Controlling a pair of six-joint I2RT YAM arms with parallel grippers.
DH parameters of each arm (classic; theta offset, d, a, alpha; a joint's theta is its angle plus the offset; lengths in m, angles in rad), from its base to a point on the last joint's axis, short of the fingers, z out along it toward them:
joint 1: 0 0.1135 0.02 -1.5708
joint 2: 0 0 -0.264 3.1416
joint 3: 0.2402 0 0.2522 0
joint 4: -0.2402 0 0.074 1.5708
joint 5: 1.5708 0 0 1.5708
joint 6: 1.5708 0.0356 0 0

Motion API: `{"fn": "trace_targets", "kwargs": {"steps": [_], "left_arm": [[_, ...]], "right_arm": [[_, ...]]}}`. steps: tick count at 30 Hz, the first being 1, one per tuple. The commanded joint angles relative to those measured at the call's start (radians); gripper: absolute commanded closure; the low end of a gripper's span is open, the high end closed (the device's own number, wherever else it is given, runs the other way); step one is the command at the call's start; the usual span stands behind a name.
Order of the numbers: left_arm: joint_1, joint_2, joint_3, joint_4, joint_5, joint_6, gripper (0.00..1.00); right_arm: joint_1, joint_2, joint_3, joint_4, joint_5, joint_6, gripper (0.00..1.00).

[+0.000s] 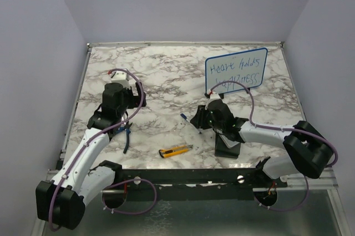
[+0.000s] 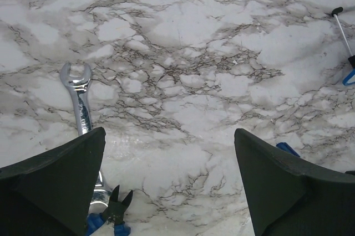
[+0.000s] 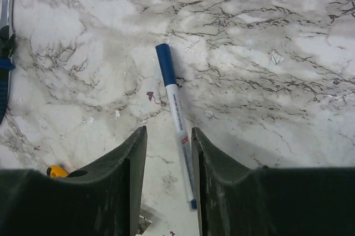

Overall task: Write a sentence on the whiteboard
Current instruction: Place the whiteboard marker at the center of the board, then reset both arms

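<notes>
The whiteboard (image 1: 236, 70), white with a thin blue frame, stands at the back right of the marble table. The sentence (image 1: 232, 71) is on it in blue handwriting, two lines. A white marker with a blue cap (image 3: 175, 108) lies flat on the table, cap pointing away. My right gripper (image 3: 169, 131) is low over it, jaws a little apart. The marker's rear end lies between the fingers, against the right finger (image 3: 213, 158), with a gap on the left side. My left gripper (image 2: 169, 133) hangs wide open over bare marble, holding nothing.
A yellow utility knife (image 1: 176, 150) lies near the front edge between the arms. A steel wrench (image 2: 80, 100) and blue-handled cutters (image 2: 113, 211) lie by the left gripper's left finger. White walls enclose the table on three sides.
</notes>
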Motion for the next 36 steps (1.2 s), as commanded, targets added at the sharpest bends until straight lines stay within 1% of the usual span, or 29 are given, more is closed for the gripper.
{"fn": "trace_targets", "kwargs": {"steps": [1, 3, 5, 7, 8, 9, 10, 13, 16, 18, 22, 24, 26, 30, 31, 33, 36], "left_arm": [[0.026, -0.017, 0.022, -0.005, -0.002, -0.013, 0.01], [0.037, -0.022, 0.021, -0.008, 0.002, -0.015, 0.01], [0.051, -0.028, 0.022, -0.008, 0.005, -0.018, 0.01], [0.067, -0.034, 0.022, -0.008, 0.001, -0.018, 0.01], [0.077, -0.034, 0.022, -0.008, -0.002, -0.018, 0.01], [0.087, -0.033, 0.025, -0.011, -0.009, -0.019, 0.01], [0.098, -0.031, 0.026, -0.015, -0.018, -0.024, 0.01], [0.136, -0.035, 0.029, -0.022, -0.028, -0.038, 0.01], [0.166, -0.040, 0.031, -0.029, -0.048, -0.048, 0.01], [0.180, -0.046, 0.037, -0.037, -0.074, -0.049, 0.01], [0.185, -0.101, 0.046, -0.045, -0.175, -0.011, 0.01], [0.185, -0.139, 0.055, -0.042, -0.234, -0.003, 0.01], [0.186, -0.171, 0.065, -0.032, -0.272, 0.007, 0.01], [0.185, -0.218, 0.064, -0.016, -0.283, 0.034, 0.01], [0.185, -0.225, 0.052, -0.010, -0.278, 0.037, 0.01], [0.185, -0.232, 0.037, -0.011, -0.267, 0.037, 0.01], [0.185, -0.240, 0.030, -0.014, -0.243, 0.035, 0.01]], "right_arm": [[0.008, -0.015, 0.034, -0.044, 0.057, -0.001, 0.55], [0.007, -0.035, 0.044, -0.076, 0.081, -0.014, 0.48], [0.006, -0.067, 0.050, -0.100, 0.101, -0.038, 0.44], [-0.001, -0.099, 0.064, -0.129, 0.120, -0.069, 0.31], [-0.011, -0.113, 0.076, -0.152, 0.126, -0.088, 0.19], [-0.028, -0.125, 0.088, -0.172, 0.131, -0.102, 0.13], [-0.044, -0.138, 0.103, -0.195, 0.138, -0.120, 0.11], [-0.125, -0.180, 0.114, -0.230, 0.136, -0.142, 0.08], [-0.289, -0.235, 0.094, -0.235, 0.025, -0.142, 0.08], [-0.393, -0.282, 0.080, -0.244, -0.013, -0.149, 0.08], [-0.513, -0.395, 0.081, -0.302, 0.071, -0.190, 0.07], [-0.539, -0.468, 0.078, -0.306, 0.138, -0.216, 0.07], [-0.541, -0.543, 0.061, -0.265, 0.200, -0.263, 0.08], [-0.540, -0.686, -0.035, -0.073, 0.282, -0.406, 0.09], [-0.540, -0.714, -0.065, -0.032, 0.294, -0.416, 0.08], [-0.540, -0.745, -0.099, -0.001, 0.306, -0.435, 0.08], [-0.540, -0.743, -0.091, -0.026, 0.313, -0.434, 0.08]]}}
